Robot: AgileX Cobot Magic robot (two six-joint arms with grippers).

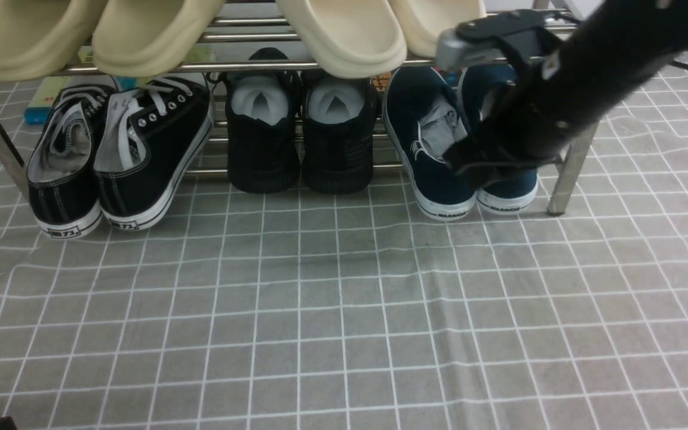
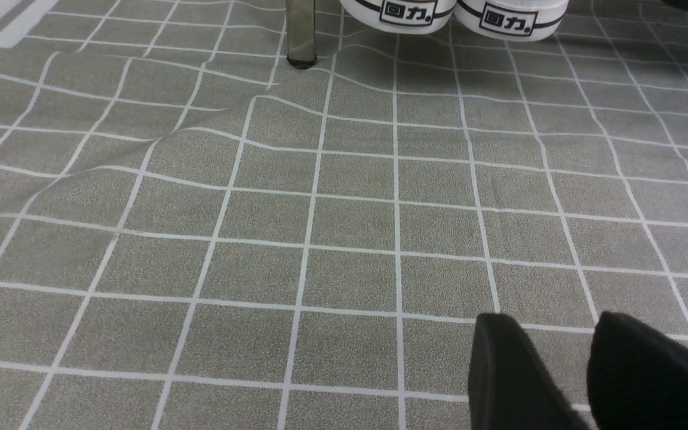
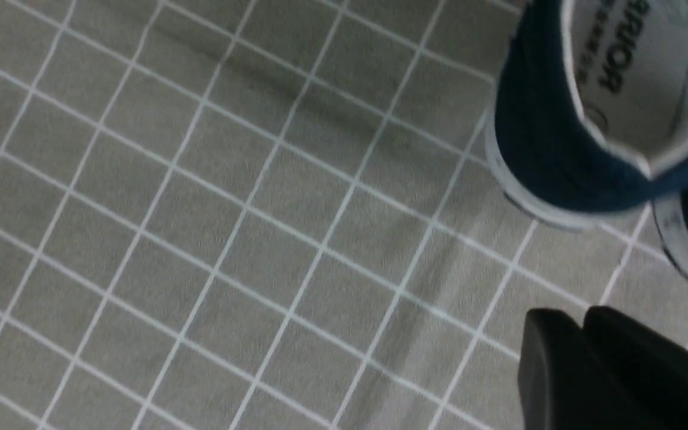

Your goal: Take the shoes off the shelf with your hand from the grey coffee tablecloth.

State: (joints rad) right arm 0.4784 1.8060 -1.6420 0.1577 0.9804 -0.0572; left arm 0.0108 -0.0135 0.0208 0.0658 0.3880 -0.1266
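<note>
- 2 navy shoes (image 1: 439, 179) are counted at the right end of the shelf's (image 1: 248, 65) lower tier. They are set side by side, heels toward the camera and low against the cloth. The uppers are dark canvas, with white rubber soles and white trim. A grey insole with printed lettering is seen in the right wrist view, and crumpled grey paper fills 1 shoe.
- 2 black lace-up sneakers (image 1: 123, 155) with white soles and white laces are placed at the left end of that tier.
- 2 all-black shoes (image 1: 299, 143), stuffed with white paper, are placed in the middle.
- 4 slippers (image 1: 344, 36) of smooth, rounded foam are laid on the upper tier: 2 yellowish, 2 cream.
- The shelf is built of shiny round steel tubes, and 2 slanted metal legs are seen.
- 1 grey tablecloth (image 1: 344, 310) is spread under everything. It is finely grained, crossed by thin white lines into squares, and lightly wrinkled.
- 2 grippers are seen, both of matte black. The right gripper (image 1: 475, 161) is held in front of the right navy shoe's heel. In its wrist view the fingers (image 3: 553, 364) are slightly parted, with nothing between them.
- The left gripper (image 2: 553, 322) is held low over bare cloth, well apart from the navy shoes. Its fingers are parted, with cloth seen through the gap and nothing held.
</note>
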